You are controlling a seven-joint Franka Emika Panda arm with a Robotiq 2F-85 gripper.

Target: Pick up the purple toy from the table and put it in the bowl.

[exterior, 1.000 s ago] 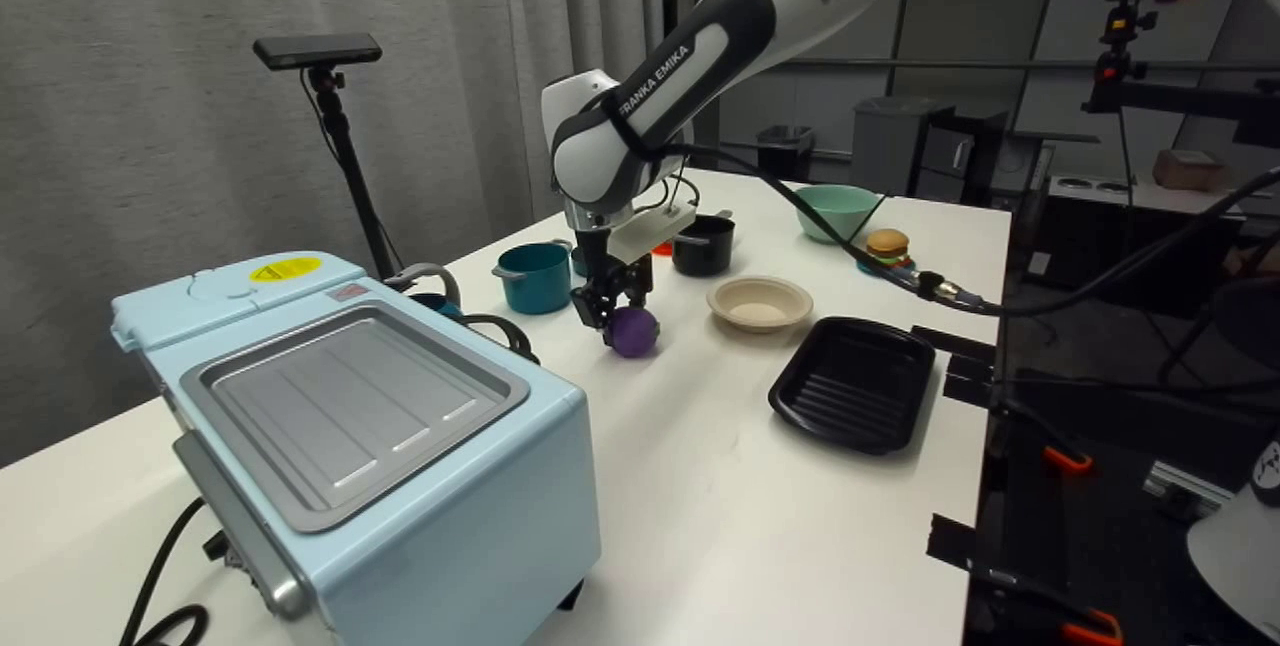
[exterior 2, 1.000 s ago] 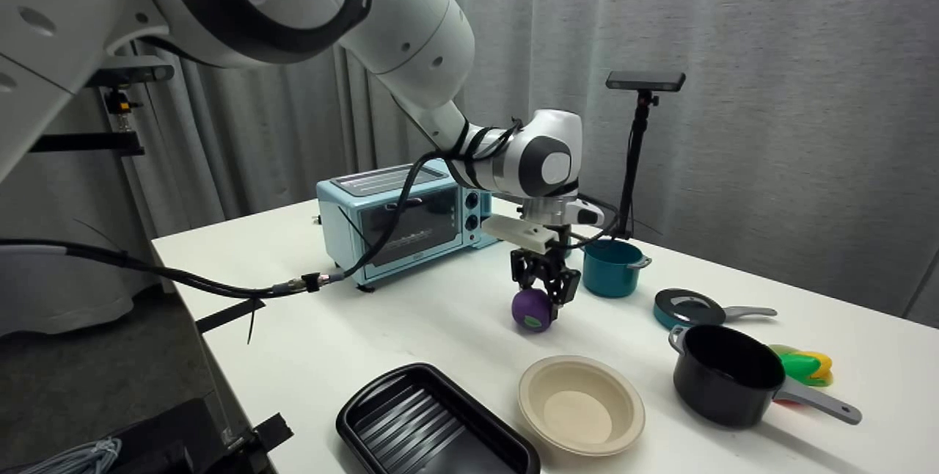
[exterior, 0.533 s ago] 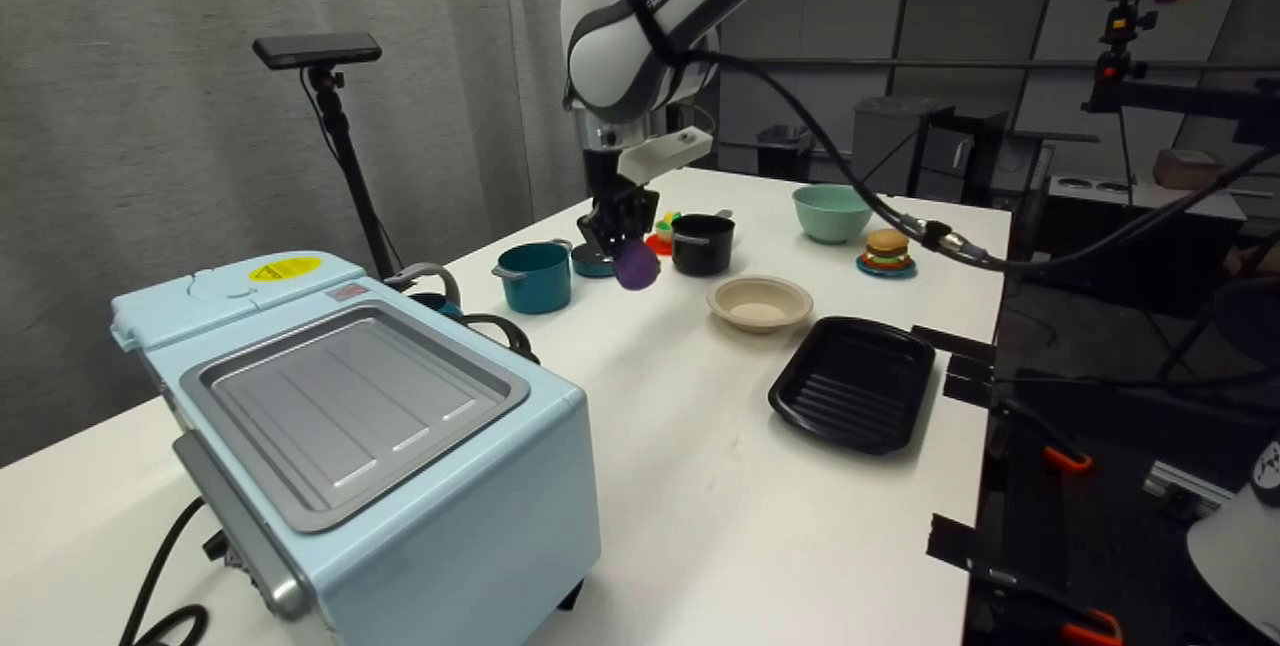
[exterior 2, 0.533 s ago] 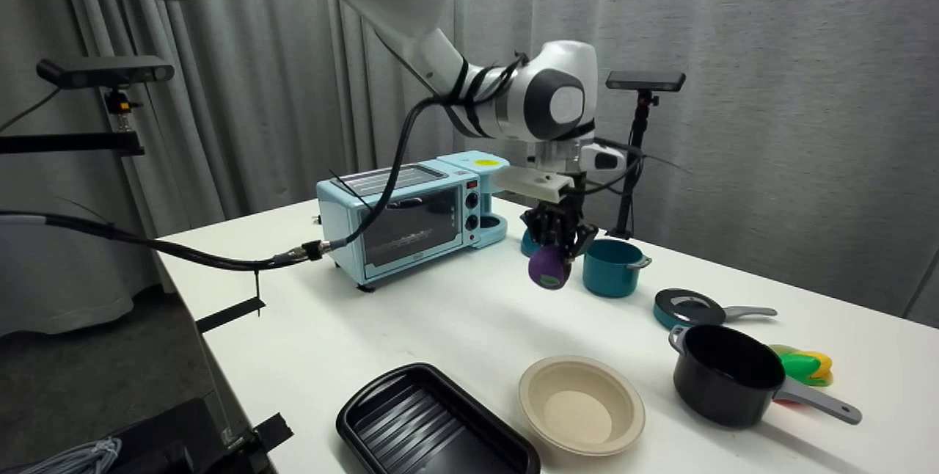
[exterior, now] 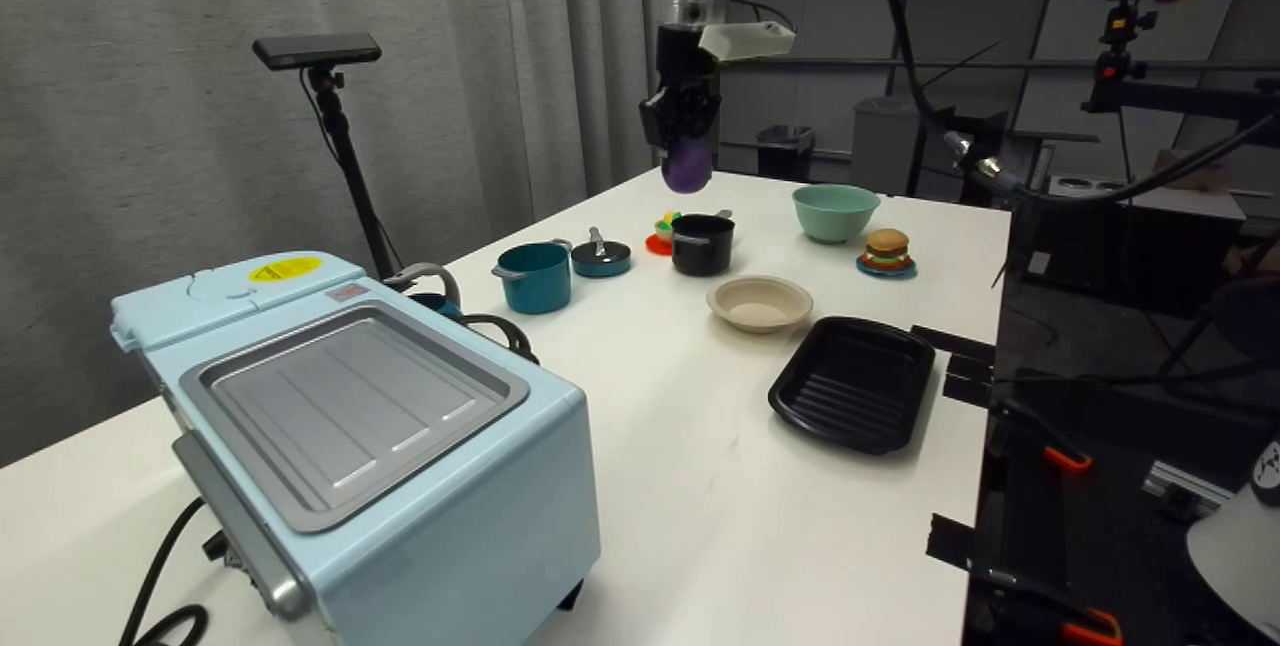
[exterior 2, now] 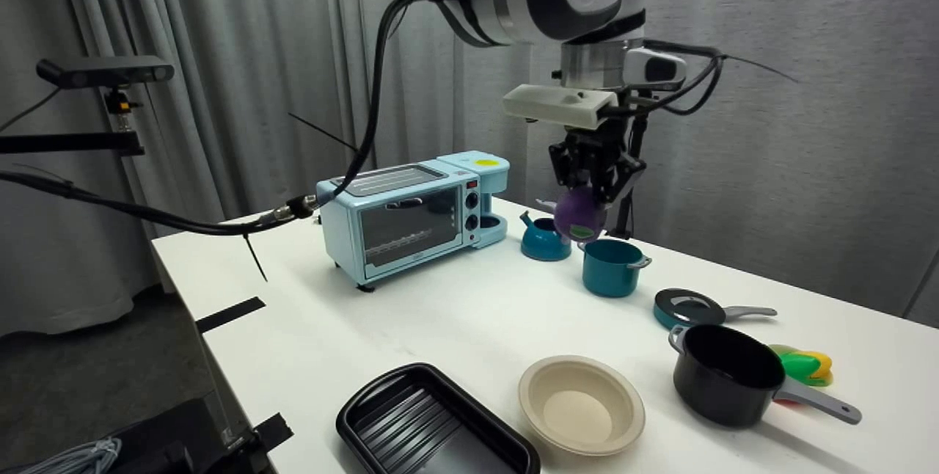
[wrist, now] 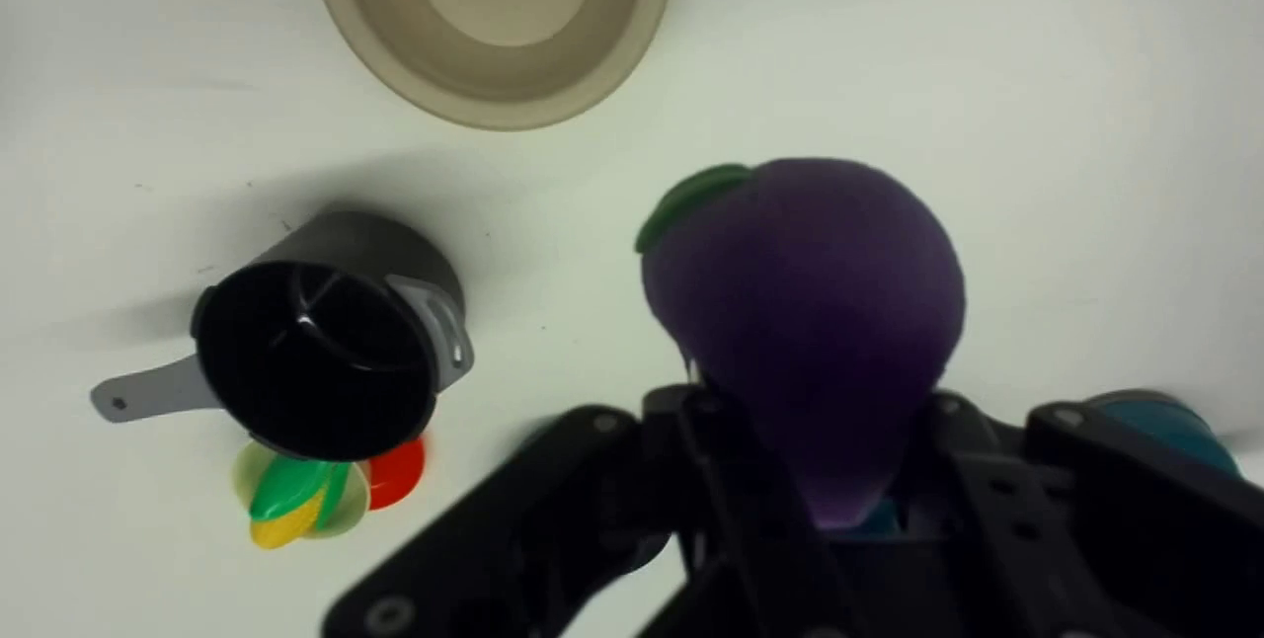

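A: Gripper [exterior 2: 593, 182] state, go.

B: Narrowed, holding the purple toy [exterior 2: 578, 219], green-patched. Wrist view has the toy's tapered end pinched.

A: Toy on the table [exterior 2: 411, 320]?

B: Above it, in the air, per both exterior views. In an exterior view it hides one edge of the teal kettle [exterior 2: 539, 245]; teal pot [exterior 2: 610, 272] sits at its 5 o'clock.

A: Cream-beige bowl [exterior 2: 582, 409]?

B: On the table, well apart from the toy. Same view: 6 o'clock of the toy. Wrist view: between the toy's 10 and 11, cut off by the top edge.

A: Bowl's neighbours?

B: Black ribbed tray [exterior 2: 440, 426] at its 9 o'clock, just beside; touching or not, can't tell. Black saucepan [exterior 2: 722, 389] at its 3 o'clock, apart. Teal frying pan [exterior 2: 686, 309] near the saucepan, at its 11.

A: Wrist view, what else?

B: Toy corn [wrist: 293, 515] near the saucepan, at its 6 o'clock. Saucepan itself at the purple toy's 9.

A: Rest?

B: Light blue toaster oven [exterior 2: 411, 221] at the purple toy's 9 o'clock in an exterior view, well apart. Light green bowl [exterior: 835, 216] between the purple toy's 3 and 4 in an exterior view, toy burger [exterior: 886, 246] on a small blue plate [exterior: 887, 270] at that bowl's 4 o'clock. Grey curtain [exterior 2: 799, 129] behind.
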